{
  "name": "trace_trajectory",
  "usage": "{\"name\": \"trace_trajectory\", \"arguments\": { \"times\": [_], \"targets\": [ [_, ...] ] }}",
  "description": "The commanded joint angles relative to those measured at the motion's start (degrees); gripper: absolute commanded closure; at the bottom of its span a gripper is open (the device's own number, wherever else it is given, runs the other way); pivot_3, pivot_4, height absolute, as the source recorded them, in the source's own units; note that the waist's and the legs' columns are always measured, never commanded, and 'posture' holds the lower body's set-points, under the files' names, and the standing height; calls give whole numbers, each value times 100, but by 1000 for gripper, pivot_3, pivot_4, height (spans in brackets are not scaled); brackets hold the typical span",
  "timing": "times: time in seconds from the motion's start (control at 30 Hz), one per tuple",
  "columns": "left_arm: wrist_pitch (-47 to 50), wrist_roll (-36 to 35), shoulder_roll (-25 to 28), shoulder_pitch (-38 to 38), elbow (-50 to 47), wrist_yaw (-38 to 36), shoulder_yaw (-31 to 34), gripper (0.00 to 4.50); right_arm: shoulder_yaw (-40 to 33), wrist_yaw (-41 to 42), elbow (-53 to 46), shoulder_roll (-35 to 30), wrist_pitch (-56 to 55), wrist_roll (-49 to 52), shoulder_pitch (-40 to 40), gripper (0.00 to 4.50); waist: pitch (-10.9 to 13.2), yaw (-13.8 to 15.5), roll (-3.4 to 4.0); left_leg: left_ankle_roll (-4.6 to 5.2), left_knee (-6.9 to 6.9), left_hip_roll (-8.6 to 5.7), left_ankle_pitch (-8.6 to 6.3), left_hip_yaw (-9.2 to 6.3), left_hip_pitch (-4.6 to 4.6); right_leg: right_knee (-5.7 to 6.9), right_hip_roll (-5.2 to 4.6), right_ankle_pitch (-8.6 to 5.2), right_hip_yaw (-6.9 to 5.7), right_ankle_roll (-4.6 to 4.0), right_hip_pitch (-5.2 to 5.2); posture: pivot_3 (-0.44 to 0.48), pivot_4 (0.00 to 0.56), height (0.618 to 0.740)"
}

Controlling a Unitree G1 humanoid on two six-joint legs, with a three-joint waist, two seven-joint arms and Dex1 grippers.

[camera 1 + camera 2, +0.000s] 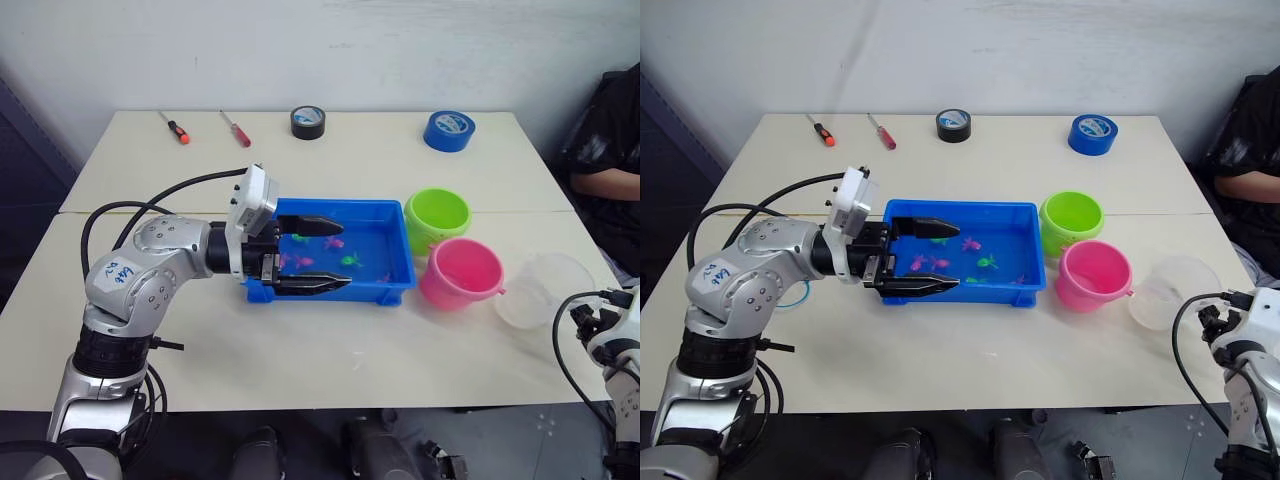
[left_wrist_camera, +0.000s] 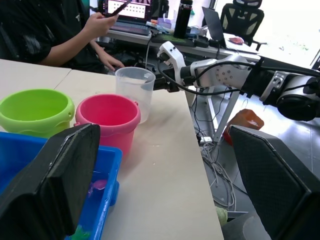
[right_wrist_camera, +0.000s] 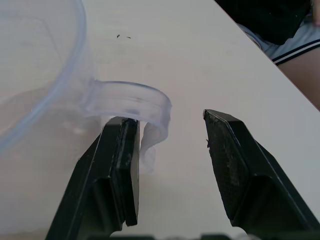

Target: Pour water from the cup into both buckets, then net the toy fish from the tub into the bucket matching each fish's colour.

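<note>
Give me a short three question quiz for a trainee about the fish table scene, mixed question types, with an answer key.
1. True or false: the right tool is shut on the cup handle.
2. Which bucket stands nearer the cup? A) the green bucket B) the pink bucket
3. Fill in: the left tool hangs open over the blue ____.

Key:
1. False; its fingers are open, the handle just at one finger.
2. B.
3. tub, with small pink and green toy fish in it.
</note>
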Motion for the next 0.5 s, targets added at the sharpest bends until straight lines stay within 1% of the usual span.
{"name": "trace_trajectory", "arguments": {
  "times": [0.03,0.1,0.17,0.23,0.27,0.3,0.5],
  "targets": [
    [-42,-77,59,-3,-173,-6,131,0,-16,89,32,-47,-246,-12,-64,2241,0,1,0,0,0,0,0,0,0,0,0,0,0,0,0,0,150,740],
    [-59,-56,74,-9,-163,-11,128,0,-28,155,104,-25,-338,31,-97,2241,0,-3,1,0,0,0,0,0,0,0,0,0,0,0,0,0,150,740],
    [-73,-44,82,-17,-139,-19,126,0,-57,250,152,17,-438,116,-132,2768,0,-5,0,0,0,0,0,0,0,0,0,0,0,0,0,0,150,740],
    [-82,-37,85,-28,-120,-21,125,0,-73,351,163,47,-500,192,-141,3531,1,-6,1,0,0,0,0,1,0,1,0,0,0,0,0,0,150,740],
    [-88,-32,86,-31,-111,-23,125,0,-75,387,163,59,-522,208,-142,4053,1,-4,1,0,0,0,0,0,0,1,0,0,0,0,0,0,150,740],
    [-92,-28,84,-36,-95,-23,127,0,-81,433,142,81,-552,245,-136,4388,0,-7,1,0,0,0,0,0,0,1,0,0,0,0,0,0,150,740],
    [-100,-19,64,-77,23,-12,142,0,-184,526,-178,181,-696,486,44,4388,0,14,0,0,0,0,0,-4,2,-4,-2,1,-2,1,6,0,150,740]
  ]
}}
